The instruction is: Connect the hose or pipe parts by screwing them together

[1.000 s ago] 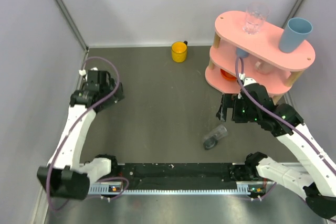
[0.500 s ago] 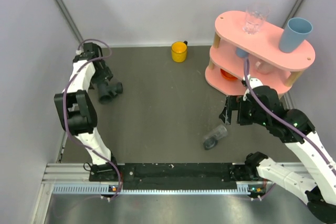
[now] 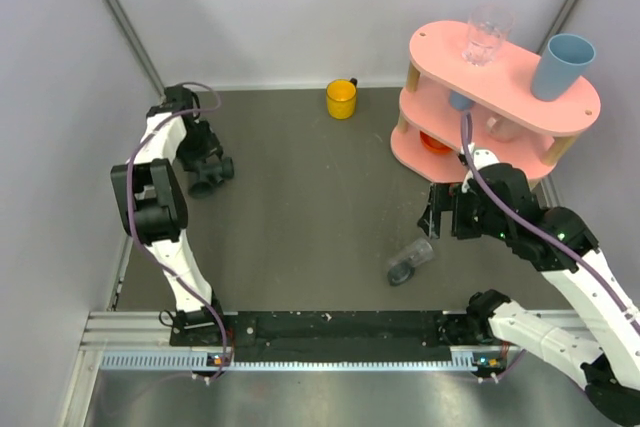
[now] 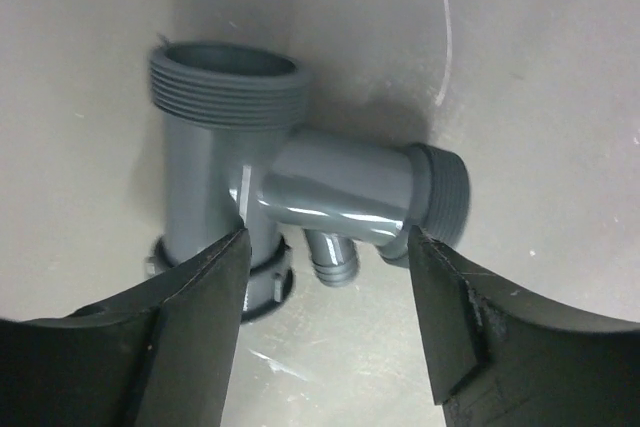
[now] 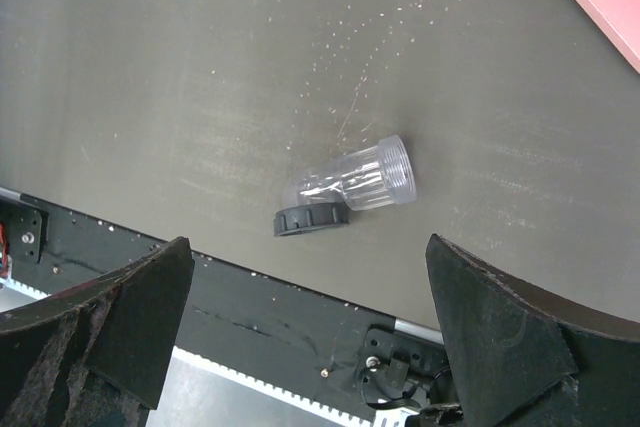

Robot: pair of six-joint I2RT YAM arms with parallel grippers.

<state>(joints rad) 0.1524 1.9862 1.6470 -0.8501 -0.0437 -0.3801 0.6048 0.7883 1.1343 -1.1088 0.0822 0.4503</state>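
Observation:
The dark grey T-shaped pipe fitting lies on the table at the far left, one threaded end up in the left wrist view. My left gripper reaches down over it, still open. Its fingers are still above the fitting. The short clear tubular piece lies on its side near the front, its dark collar towards the rail. My right gripper hovers above it, wide open and holding nothing.
A pink three-tier shelf stands at the back right with a clear glass and a blue cup on top. A yellow mug sits at the back wall. A black rail runs along the near edge.
My left arm has folded back against the left wall and its jaws have narrowed above the fitting. The right gripper drifted slightly right. Neither pipe part has moved.

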